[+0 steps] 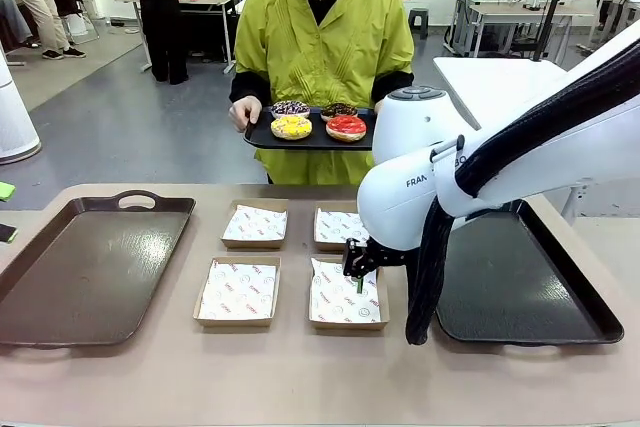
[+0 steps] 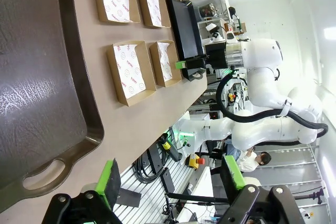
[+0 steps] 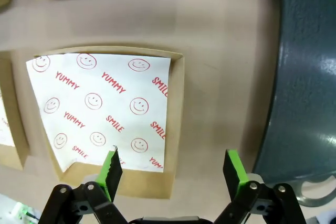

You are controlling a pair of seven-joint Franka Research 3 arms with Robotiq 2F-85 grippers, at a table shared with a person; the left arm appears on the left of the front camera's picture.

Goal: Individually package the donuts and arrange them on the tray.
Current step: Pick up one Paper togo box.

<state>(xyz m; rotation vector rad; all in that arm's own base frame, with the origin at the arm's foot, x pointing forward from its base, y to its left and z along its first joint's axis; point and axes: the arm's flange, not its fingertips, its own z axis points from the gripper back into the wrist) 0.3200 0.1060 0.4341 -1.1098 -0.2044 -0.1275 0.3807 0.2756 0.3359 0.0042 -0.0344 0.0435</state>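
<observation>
Front across table [image 1: 300, 377], wrist views nearer, sharing boxes [image 1: 238, 324]

The person at the far side holds a tray [image 1: 310, 144] with four donuts [image 1: 346, 127]. The right gripper [image 1: 358, 277] hangs over the near right box [image 1: 347, 325], fingers [image 1: 360, 285] probably apart.

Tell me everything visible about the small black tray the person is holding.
The small black tray is shallow, rectangular, matte, plastic-looking. The person holds it level beyond the table's far edge, a hand gripping one end. On it sit a yellow donut and red donut in front, a purple-sprinkled donut and chocolate donut behind.
</observation>
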